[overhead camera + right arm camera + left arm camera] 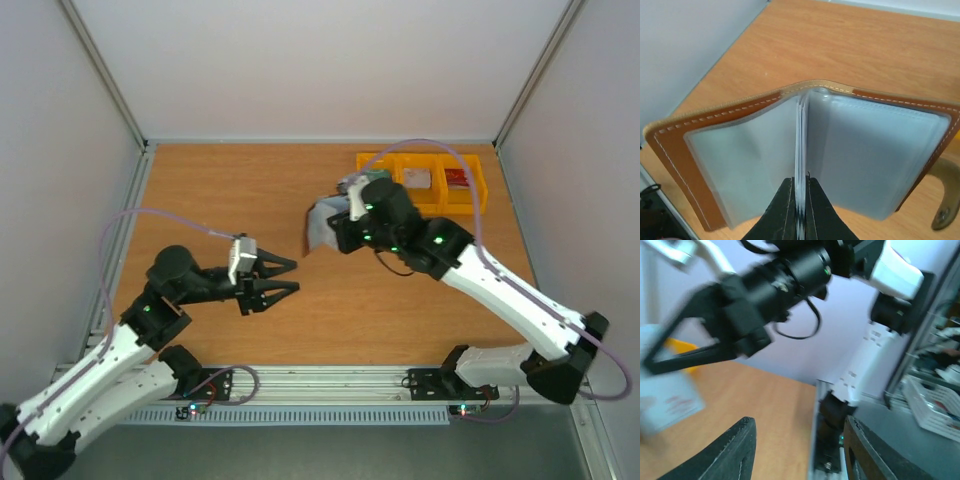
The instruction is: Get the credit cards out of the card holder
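"Brown leather card holder (740, 125), where's it at right now?" (first poster)

"Spread open like a book over the wooden table (220, 190), near the yellow bins (438, 185); the right gripper (801, 184) has its fingers pressed together on the middle clear sleeves; the snap tab (944, 197) hangs off to one side; the left gripper (283, 277) hovers close by, jaws spread, empty; a red card (457, 178) and a pale card (417, 179) lie in the bins, I think; they're tiny in the top view" (second poster)

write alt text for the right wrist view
The right gripper pinches the middle plastic sleeves of the open brown card holder, which is spread like a book with the wooden table behind it. Its snap tab hangs at lower right.
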